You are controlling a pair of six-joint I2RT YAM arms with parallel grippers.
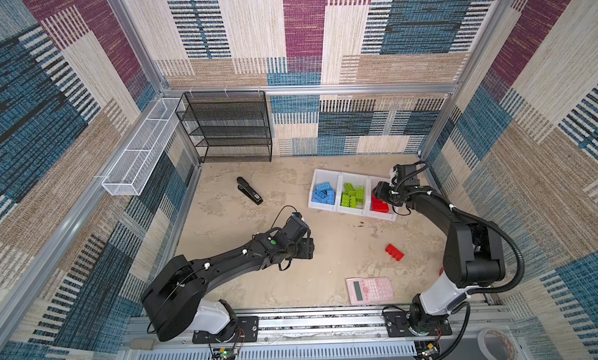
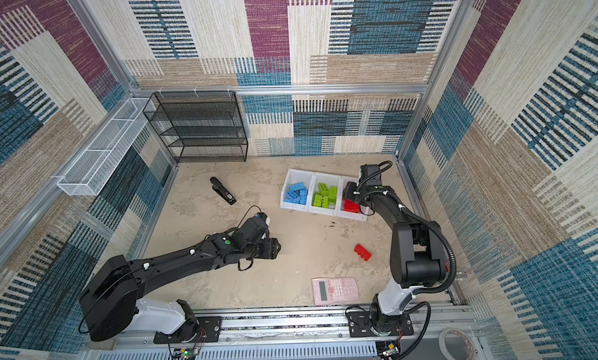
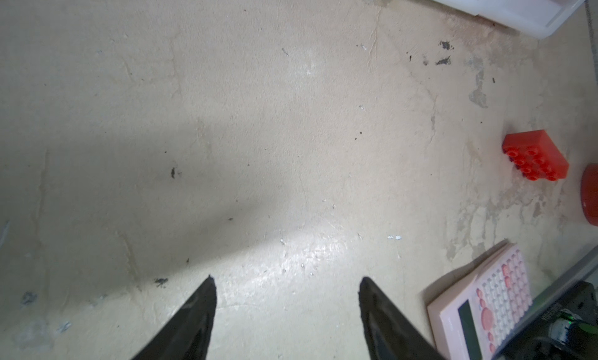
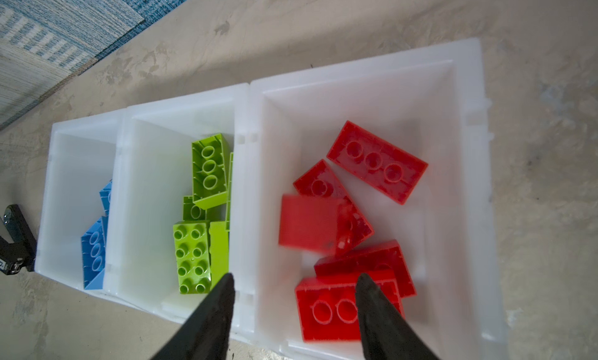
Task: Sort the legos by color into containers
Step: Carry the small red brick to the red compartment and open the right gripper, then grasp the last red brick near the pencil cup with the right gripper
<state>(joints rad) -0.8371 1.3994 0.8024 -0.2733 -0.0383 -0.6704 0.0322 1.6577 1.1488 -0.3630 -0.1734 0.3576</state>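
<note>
Two arms lead: L arm [image 1: 226, 261] stretched low from near edge toward centre of worktop [image 3: 259, 115], jaws fairly wide, empty, over bare surface. R arm [image 1: 453, 219] reaches to far-right corner, jaws apart w/ nothing between, above end bin [image 4: 459, 196]. 3 white bins [image 1: 353, 178] in a row there. 1 pink calculator [image 1: 370, 289] by near edge; 1 black stapler [image 1: 249, 190] toward far-left. 5 red bricks [image 4: 377, 162] in end bin, approx 5 green bricks [image 1: 352, 196] in mid bin, blue bricks [image 1: 323, 193] partly hidden, count unclear. 1 loose red brick [image 1: 394, 252] nr right edge.

Black stapler [image 1: 249, 190], pink calculator [image 1: 370, 289] — mesh rack [image 1: 226, 128], wire basket [image 1: 139, 154]
</note>
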